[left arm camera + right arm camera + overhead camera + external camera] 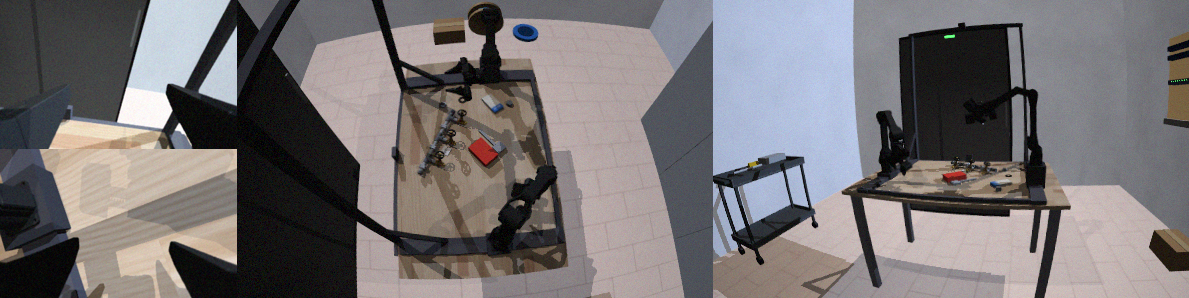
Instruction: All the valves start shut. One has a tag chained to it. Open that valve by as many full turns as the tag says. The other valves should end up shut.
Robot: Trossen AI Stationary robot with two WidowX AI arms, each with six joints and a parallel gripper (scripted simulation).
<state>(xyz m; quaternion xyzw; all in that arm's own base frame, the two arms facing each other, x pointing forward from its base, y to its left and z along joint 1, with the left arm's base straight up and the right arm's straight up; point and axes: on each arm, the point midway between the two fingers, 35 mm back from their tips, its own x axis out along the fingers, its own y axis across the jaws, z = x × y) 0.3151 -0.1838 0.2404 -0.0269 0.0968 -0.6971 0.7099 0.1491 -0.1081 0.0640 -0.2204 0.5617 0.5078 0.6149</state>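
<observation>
A grey pipe runs across the table with three small handwheel valves, one at the left arm's end (462, 114) (986, 166), one in the middle (451, 133) (970, 161) and one at the far end (439, 156) (956, 162). A small pale piece, perhaps the tag (447, 151), shows between the middle and far-end valves; no number is readable. My left gripper (447, 81) (967, 111) (119, 88) is open and empty, raised high and away from the valves. My right gripper (905, 171) (124, 244) is open and empty, low near its own base, far from the valves.
A red block (483, 151) (954, 176) lies beside the pipe, with a grey tool (498, 147) at its edge. A blue and white item (492, 104) and a small dark piece (509, 103) lie nearer the left arm's base. Frame posts (389, 45) rise at the table's cabinet-side corners.
</observation>
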